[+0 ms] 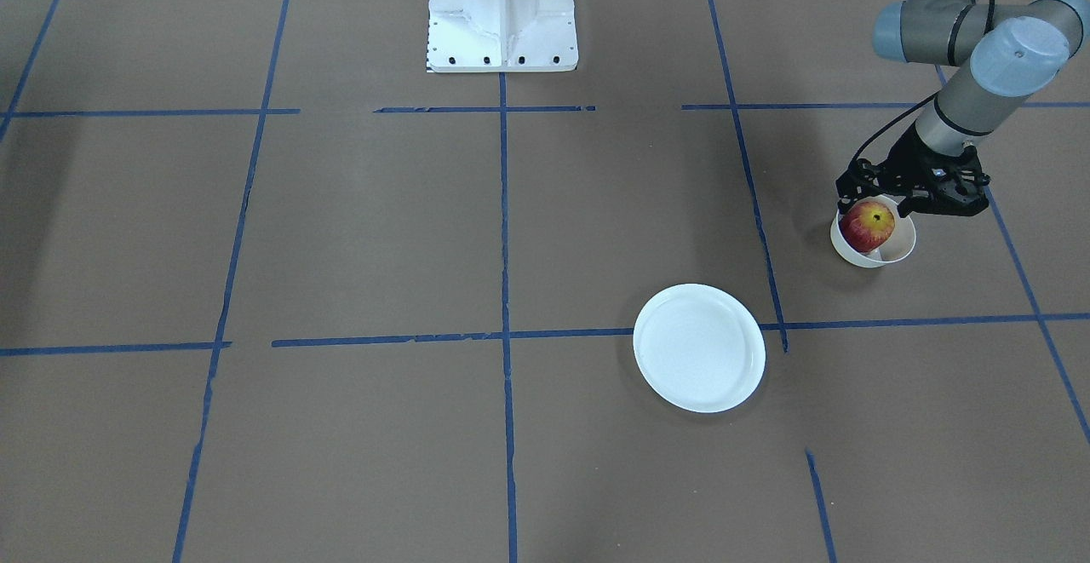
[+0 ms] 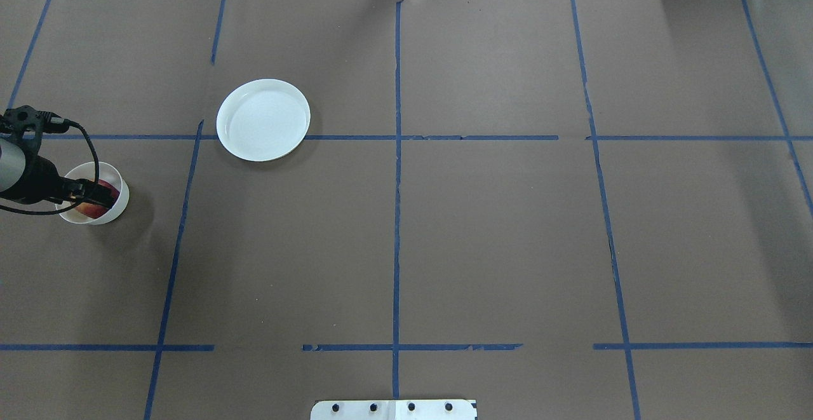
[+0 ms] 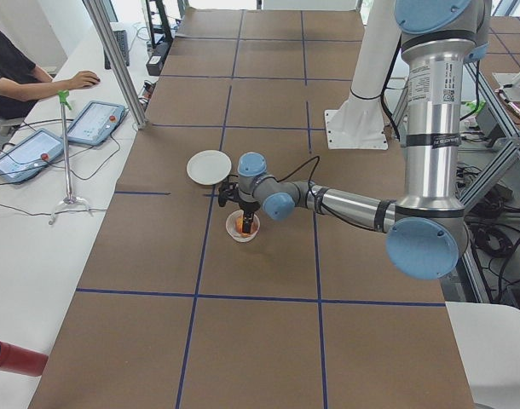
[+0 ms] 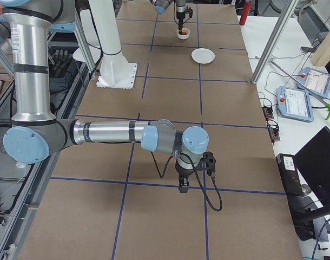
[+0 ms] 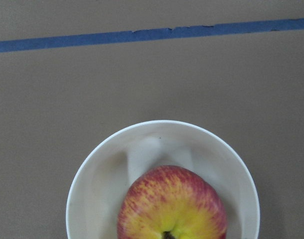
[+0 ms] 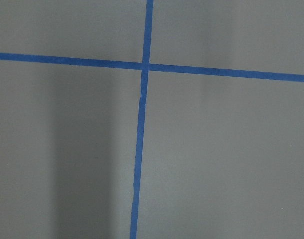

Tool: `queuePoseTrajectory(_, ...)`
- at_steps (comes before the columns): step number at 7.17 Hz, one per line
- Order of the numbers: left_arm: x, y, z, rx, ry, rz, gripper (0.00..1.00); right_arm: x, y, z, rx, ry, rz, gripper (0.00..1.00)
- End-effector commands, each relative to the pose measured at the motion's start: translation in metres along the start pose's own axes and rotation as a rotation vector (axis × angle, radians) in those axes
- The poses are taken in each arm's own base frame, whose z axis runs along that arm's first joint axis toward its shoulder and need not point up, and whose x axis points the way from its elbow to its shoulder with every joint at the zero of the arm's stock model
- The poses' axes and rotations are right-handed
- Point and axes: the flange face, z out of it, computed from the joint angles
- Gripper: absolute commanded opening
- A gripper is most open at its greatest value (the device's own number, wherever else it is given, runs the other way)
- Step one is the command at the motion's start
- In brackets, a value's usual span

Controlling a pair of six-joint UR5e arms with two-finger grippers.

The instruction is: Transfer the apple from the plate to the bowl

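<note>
The red and yellow apple (image 1: 869, 225) lies in the small cream bowl (image 1: 901, 248) at the table's left side. It also shows in the left wrist view (image 5: 172, 204), inside the bowl (image 5: 92, 179). My left gripper (image 1: 877, 203) hangs just over the bowl, its fingers spread on either side of the apple, and looks open. The white plate (image 1: 698, 347) is empty and lies apart from the bowl. My right gripper (image 4: 182, 187) shows only in the exterior right view, low over the table, and I cannot tell whether it is open.
The robot's white base (image 1: 502, 14) stands at the table's back middle. Blue tape lines (image 1: 504, 290) cross the brown table cover. A tablet stand (image 3: 68, 153) and an operator sit beyond the table's far edge.
</note>
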Motion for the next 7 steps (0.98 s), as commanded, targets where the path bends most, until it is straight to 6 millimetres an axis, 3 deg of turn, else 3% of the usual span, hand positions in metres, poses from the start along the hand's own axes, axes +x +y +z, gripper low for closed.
queuePoseTrajectory(1, -0.002, -0.012, -0.031, 0.004, 0.006, -0.004, 1.00, 0.000, 0.000, 0.000, 0.000, 0.000, 0.000, 1.00)
queuePoseTrajectory(2, 0.005, -0.025, -0.055, -0.007, -0.005, 0.039, 1.00, 0.000, 0.000, 0.000, 0.000, 0.000, 0.000, 1.00)
queuePoseTrajectory(3, 0.020, -0.054, -0.081, -0.001, -0.029, 0.052, 1.00, 0.000, 0.000, 0.000, 0.000, 0.000, 0.000, 1.00)
queuePoseTrajectory(4, 0.020, -0.080, -0.110, 0.003, -0.060, 0.095, 1.00, 0.000, 0.000, 0.000, 0.000, 0.000, 0.000, 1.00)
queuePoseTrajectory(5, 0.005, -0.101, -0.139, 0.025, -0.088, 0.187, 1.00, 0.000, 0.000, 0.000, 0.000, 0.000, 0.000, 1.00)
queuePoseTrajectory(7, -0.061, -0.120, -0.198, 0.104, -0.130, 0.310, 1.00, 0.000, 0.000, 0.000, 0.000, 0.000, 0.000, 1.00)
